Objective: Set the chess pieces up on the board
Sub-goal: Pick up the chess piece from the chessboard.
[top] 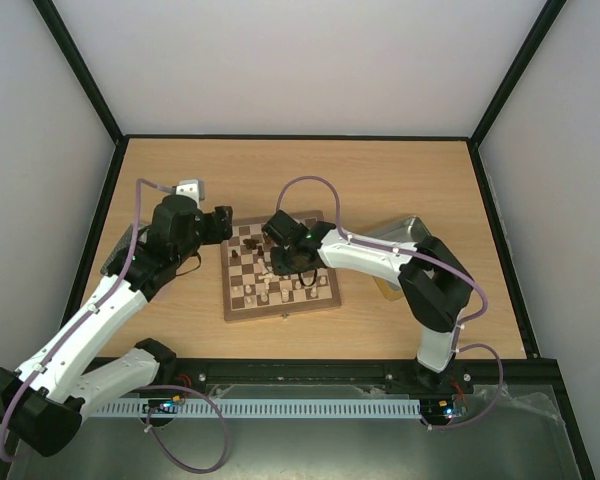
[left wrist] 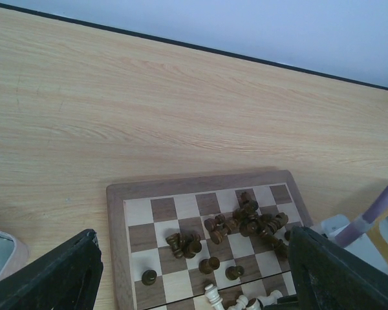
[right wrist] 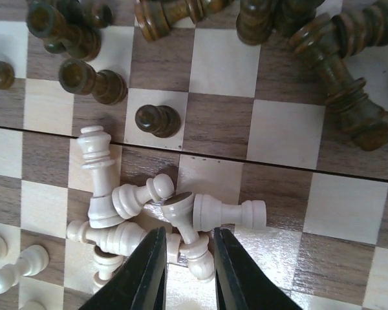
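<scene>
Wood table (top: 380,180), board (top: 280,313) near its middle, turned a little off square. Pieces are not in ranks; most lie tipped over on the squares. Dark pieces (left wrist: 249,221) are heaped on the far half of the board. A few loose ones are scattered beside the heap, some upright, some flat. Pale pieces (right wrist: 139,210) make a tangled pile on the near half, just beside the centre seam, touching and overlapping each other. A couple more pale ones lie at the lower left of the right wrist view. One dark pawn (right wrist: 157,121) sits alone on a pale square, just across the seam from the pale pile.

Right gripper (right wrist: 189,258) is low over the board, right at the pale pile. Jaws close together, only a narrow gap. A pale piece lies in that gap, against the finger on the right of that view. Cannot tell if it is pinched or just lying under the tips.

Left gripper (left wrist: 194,236) hangs by the board's far-left corner in the top view. Jaws spread wide, nothing between them, touching no piece.

Grey tray (top: 410,226) sits right of the board, partly hidden by the right arm. Second tray corner (left wrist: 0,255) shows at the lower left of the left wrist view.
</scene>
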Tool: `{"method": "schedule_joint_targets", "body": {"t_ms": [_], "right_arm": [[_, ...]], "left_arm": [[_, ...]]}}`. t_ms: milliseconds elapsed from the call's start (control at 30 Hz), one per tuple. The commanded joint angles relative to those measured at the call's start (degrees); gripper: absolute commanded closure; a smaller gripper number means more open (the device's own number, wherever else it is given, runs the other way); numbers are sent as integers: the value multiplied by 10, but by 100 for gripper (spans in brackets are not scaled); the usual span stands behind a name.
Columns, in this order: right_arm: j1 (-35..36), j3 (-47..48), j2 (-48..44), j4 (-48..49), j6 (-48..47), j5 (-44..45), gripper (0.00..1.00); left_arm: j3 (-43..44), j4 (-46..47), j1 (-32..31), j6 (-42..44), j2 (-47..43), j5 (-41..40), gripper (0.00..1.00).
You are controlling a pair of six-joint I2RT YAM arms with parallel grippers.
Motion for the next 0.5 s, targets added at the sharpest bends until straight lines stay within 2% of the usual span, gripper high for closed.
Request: {"method": "schedule_joint_targets", "body": {"t_ms": [0,267,467], "right_arm": [[4,12,11,4,-7,-4,80],[4,14,38,-10,-13,-7,86],[4,14,49,-15,-13,-6,86]], "left_arm": [[-9,10,7,2,-4,3,20],[-11,10,11,3,-3,13,20],[-11,10,12,4,-2,17,20]]}}
